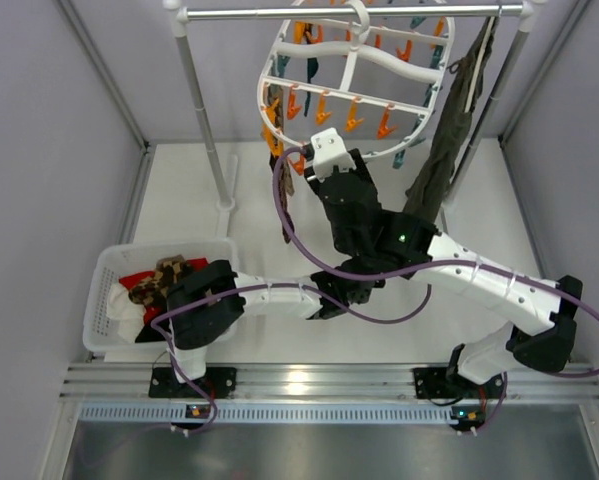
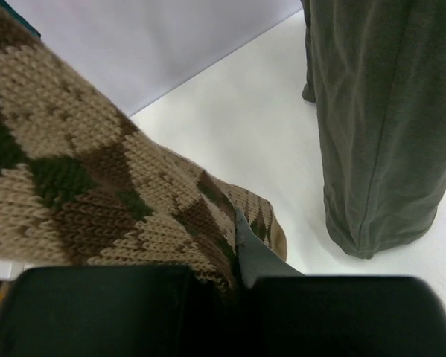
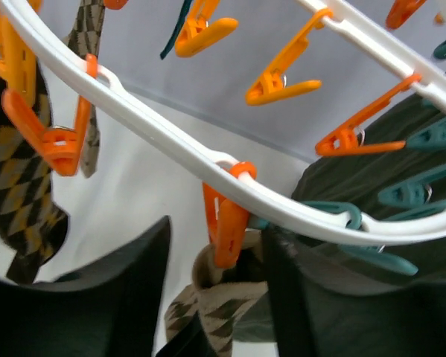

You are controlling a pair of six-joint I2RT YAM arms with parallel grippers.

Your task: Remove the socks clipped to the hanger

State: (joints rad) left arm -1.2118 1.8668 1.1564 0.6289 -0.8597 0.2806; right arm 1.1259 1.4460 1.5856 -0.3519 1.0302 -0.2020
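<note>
The white oval hanger (image 1: 349,75) hangs from the rail, with orange and teal clips. My right gripper (image 1: 324,155) is up at its lower rim. In the right wrist view it (image 3: 217,230) is open, its fingers on either side of an orange clip (image 3: 226,223) that pinches the cuff of a brown-and-tan argyle sock (image 3: 215,312). My left gripper (image 2: 237,260) is shut on the lower part of an argyle sock (image 2: 96,186); in the top view it is mostly hidden under the right arm. Another argyle sock (image 3: 21,193) hangs clipped at the left.
A large olive-green garment (image 1: 444,150) hangs at the hanger's right side, close to both grippers (image 2: 386,119). A white basket (image 1: 109,290) at the left holds an argyle sock (image 1: 164,280) and red cloth. The rack's poles (image 1: 204,110) stand at the back.
</note>
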